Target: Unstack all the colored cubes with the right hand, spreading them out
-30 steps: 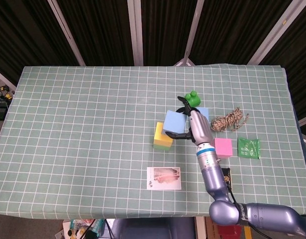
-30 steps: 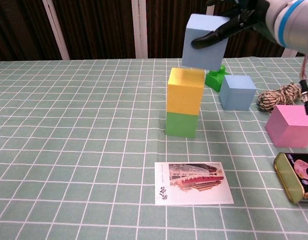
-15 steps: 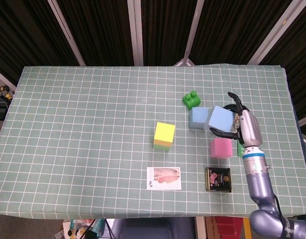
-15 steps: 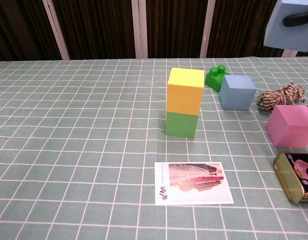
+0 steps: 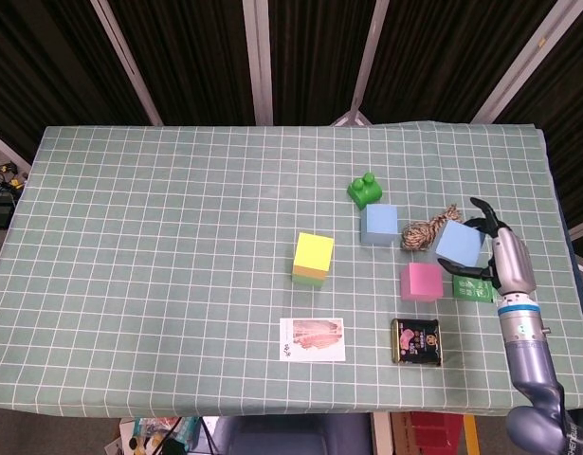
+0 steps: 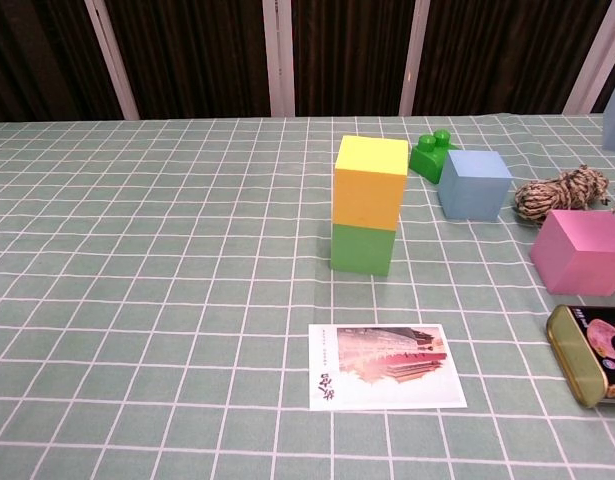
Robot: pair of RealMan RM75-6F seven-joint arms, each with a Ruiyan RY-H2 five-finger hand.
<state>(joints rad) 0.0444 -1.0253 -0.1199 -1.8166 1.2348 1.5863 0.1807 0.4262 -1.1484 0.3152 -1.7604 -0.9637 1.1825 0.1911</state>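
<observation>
The right hand [image 5: 490,256] grips a blue cube [image 5: 460,243], with the remaining stack [image 5: 313,259] at nine o'clock from it.

Postcard [image 6: 387,379]: dark characters at lower left, illegible. Tin [image 6: 598,353]: lid print unreadable.

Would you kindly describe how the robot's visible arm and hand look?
The right arm is smooth metallic silver-grey, with a light blue ring near the wrist. The right hand has a pale grey back and black fingers. The left arm isn't visible.
</observation>
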